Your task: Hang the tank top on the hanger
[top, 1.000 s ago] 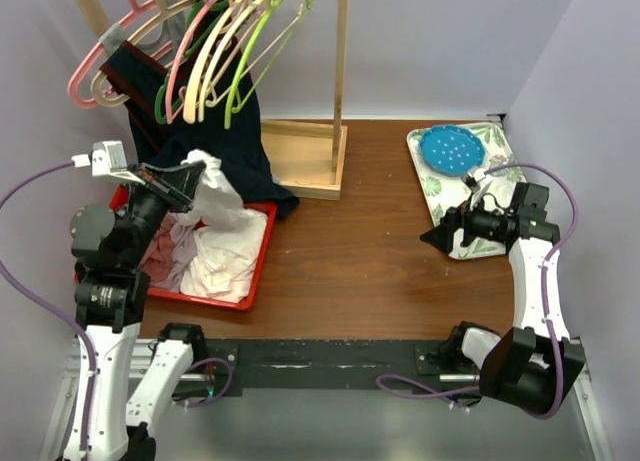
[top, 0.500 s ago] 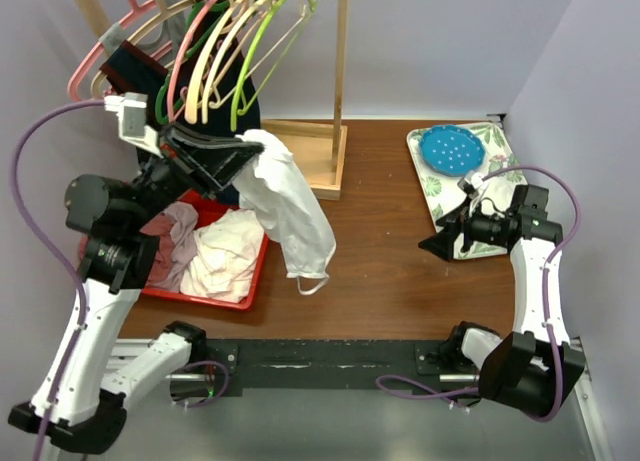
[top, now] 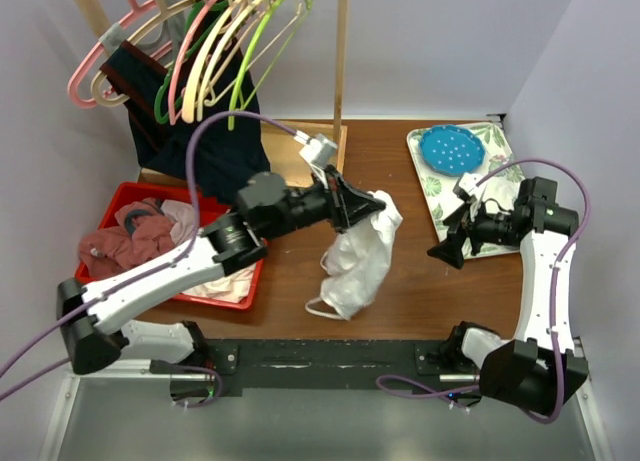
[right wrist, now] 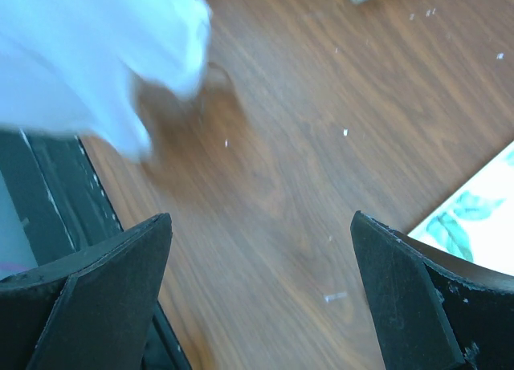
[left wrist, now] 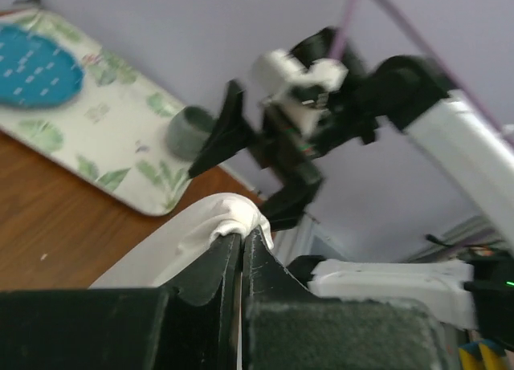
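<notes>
The white tank top [top: 355, 266] hangs crumpled over the middle of the table, its lower end resting on the wood. My left gripper [top: 378, 207] is shut on its upper edge; in the left wrist view the jaws [left wrist: 241, 240] pinch a fold of white fabric [left wrist: 229, 213]. My right gripper [top: 452, 245] stands open a short way right of the top, over bare wood, with nothing between its fingers [right wrist: 261, 254]. A blurred part of the tank top [right wrist: 88, 57] shows at the upper left of the right wrist view. The lime hanger [top: 258, 56] hangs on the wooden rack at the back left.
A red bin [top: 120, 193] with pink and white clothes sits at the left. A dark navy garment [top: 215, 146] and pink [top: 90, 76], cream [top: 205, 66] and darker green hangers hang on the rack [top: 341, 81]. A floral tray [top: 432, 191] with a blue plate [top: 452, 149] lies at the back right.
My left arm swung from above the red bin to the right, carrying the tank top out over the table's middle. The right gripper shifted slightly and stayed open.
</notes>
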